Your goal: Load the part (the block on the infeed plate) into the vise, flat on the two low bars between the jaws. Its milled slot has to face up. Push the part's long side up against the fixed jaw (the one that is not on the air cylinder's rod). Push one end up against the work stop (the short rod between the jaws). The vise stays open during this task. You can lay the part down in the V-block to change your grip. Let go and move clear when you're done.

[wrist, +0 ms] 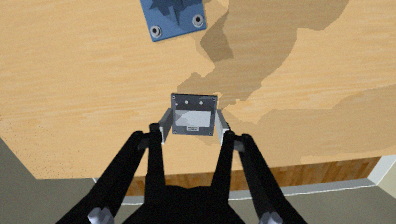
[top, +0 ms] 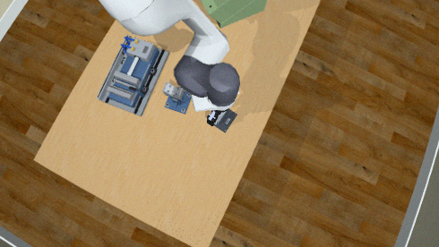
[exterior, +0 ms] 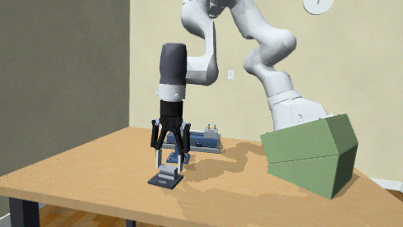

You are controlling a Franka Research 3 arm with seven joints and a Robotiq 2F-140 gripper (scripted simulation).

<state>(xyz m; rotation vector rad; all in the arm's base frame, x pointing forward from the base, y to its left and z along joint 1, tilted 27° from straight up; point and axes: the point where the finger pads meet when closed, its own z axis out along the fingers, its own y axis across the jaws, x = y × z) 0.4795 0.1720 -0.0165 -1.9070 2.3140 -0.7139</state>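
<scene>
Wooden table (top: 134, 179), four items resting on it.
I see vise (top: 130, 78), V-block (top: 176, 99), infeed plate (top: 226, 121), and what's probably the arm's green base housing (exterior: 312, 158).

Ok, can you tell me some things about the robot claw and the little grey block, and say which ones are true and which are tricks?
1. The black gripper has a finger on each side of the small grey block. True.
2. The grey block lies in the vise. False: it lies on the dark square infeed plate.
3. The gripper is squeezed shut on the block. False: its fingers stand open.
4. The blue V-block holds nothing. True.
5. The green box sits on the floor. False: it sits on the wooden table.
</scene>
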